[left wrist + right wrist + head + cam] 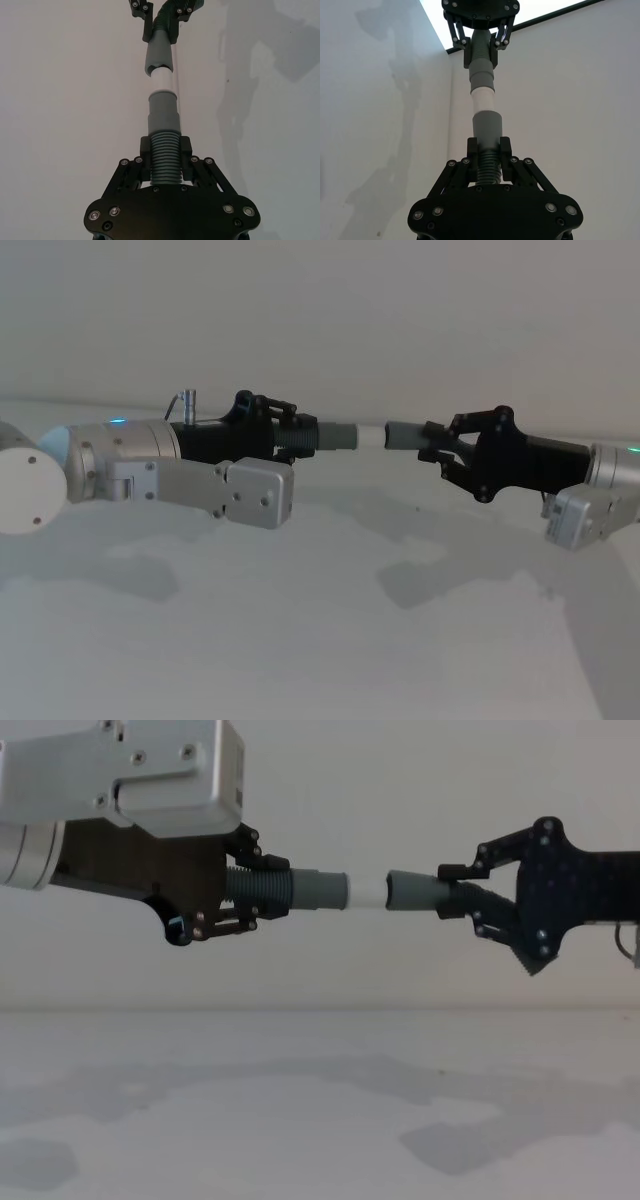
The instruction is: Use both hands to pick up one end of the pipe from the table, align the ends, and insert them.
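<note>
Both pieces of the pipe hang in the air above the white table [300, 640], end to end in one line. My left gripper [287, 430] is shut on the ribbed part of the straight grey piece [332, 435]. Its pale whitish tip [371, 436] points right and reaches the round grey mouth [403, 434] of the other piece, on which my right gripper [441, 447] is shut. In the chest view the tip [366, 892] touches the mouth [410, 890]. In the left wrist view the tip [162, 82] seems to sit just inside the mouth's rim [159, 56]. That piece's bend is mostly hidden by the right fingers [474, 150].
Soft shadows of both arms lie on the table [300, 1120] below the pieces. The left arm's silver wrist [130, 455] and its boxy housing [250, 492] reach in from the left. The right wrist [612, 468] comes in from the right edge.
</note>
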Controlling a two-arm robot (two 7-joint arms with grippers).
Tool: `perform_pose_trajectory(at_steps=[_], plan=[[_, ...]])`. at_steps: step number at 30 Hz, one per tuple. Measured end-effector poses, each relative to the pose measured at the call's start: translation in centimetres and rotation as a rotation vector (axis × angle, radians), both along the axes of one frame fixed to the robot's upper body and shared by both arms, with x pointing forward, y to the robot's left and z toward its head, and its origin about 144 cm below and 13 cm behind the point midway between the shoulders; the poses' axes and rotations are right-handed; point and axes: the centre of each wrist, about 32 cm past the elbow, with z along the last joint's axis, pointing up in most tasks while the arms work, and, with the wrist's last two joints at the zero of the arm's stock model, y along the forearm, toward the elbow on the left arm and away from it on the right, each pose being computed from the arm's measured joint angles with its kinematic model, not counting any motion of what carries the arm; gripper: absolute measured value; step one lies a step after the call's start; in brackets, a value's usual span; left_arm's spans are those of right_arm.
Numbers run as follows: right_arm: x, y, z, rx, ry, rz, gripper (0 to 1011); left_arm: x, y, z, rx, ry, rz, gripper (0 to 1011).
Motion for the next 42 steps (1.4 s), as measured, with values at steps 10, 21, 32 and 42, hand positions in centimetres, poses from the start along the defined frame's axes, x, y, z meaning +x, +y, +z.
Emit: perform_pose_trajectory(at_steps=[10,21,32,42], plan=[[-0.14,0.18,-0.01,-0.004,0.001,0.000,232,0.00,0.00,0.00,0.000,0.000,0.000,314],[-0.20,0.39,0.06,-0.013,-0.007,0.007,232,0.00,0.00,0.00,0.000,0.000,0.000,314],[-0.20,0.78,0.34,-0.013,-0.018,0.019,230,0.00,0.00,0.00,0.000,0.000,0.000,314],[-0.19,0.99,0.45,-0.007,-0.020,0.022,191,0.00,0.00,0.00,0.000,0.000,0.000,314]])
